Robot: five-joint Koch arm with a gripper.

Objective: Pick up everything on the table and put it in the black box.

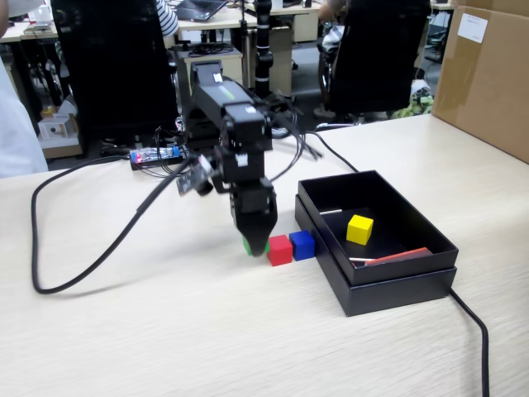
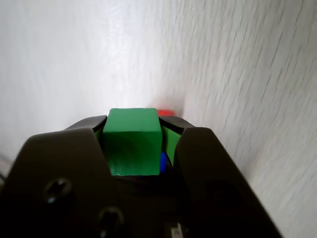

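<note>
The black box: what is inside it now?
Inside the black box, the fixed view shows one yellow cube and a thin red strip. Its near wall hides part of the floor.

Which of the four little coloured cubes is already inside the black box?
The yellow cube. It alone lies in the black box; the red cube and blue cube sit on the table beside it, and the gripper holds the green cube.

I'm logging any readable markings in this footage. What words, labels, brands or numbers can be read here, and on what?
No text can be read in either view.
White label on the brown carton: too blurred to read.
Green cube between the hand's jaws, red cube, blue cube, yellow cube, black box: no markings visible.
</note>
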